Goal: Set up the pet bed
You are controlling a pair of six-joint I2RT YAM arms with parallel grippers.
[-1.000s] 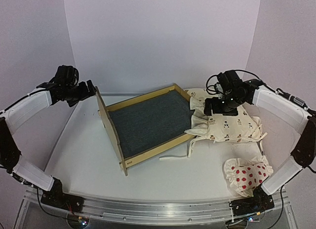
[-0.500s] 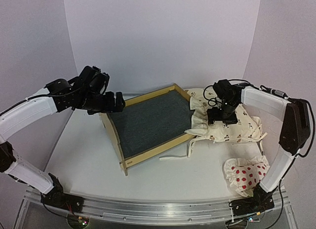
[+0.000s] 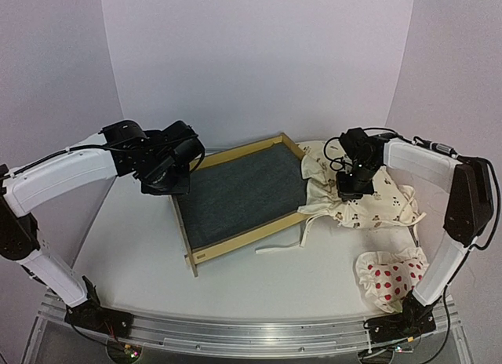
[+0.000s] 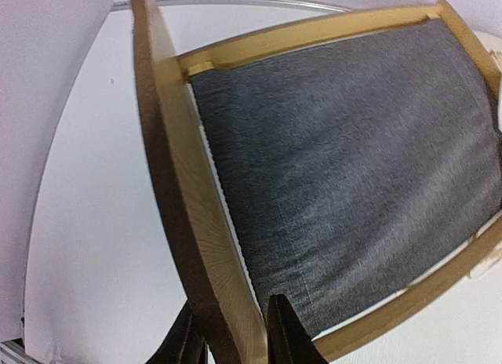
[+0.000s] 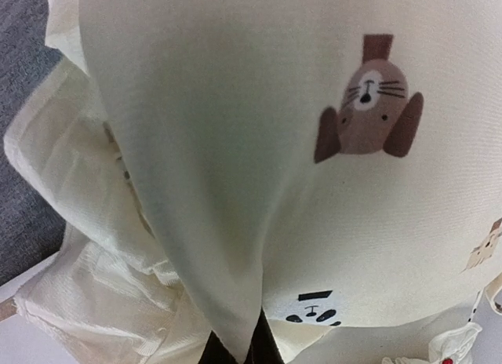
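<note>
Plywood fills our left wrist view, where the left tool (image 3: 171, 187) straddles the top of the headboard (image 4: 172, 144), a finger on each face and, we judge, still closing on it. The bed (image 3: 243, 195) sits midway across the desk (image 3: 133, 246), stretching rightward from that tool, its long axis running near left to far right, headboard at the left, foot touching the cover (image 3: 376, 203). The right tool (image 3: 351, 193), beyond the foot, is pinched on a fold of that cover, so the left arm is the nearer.
</note>
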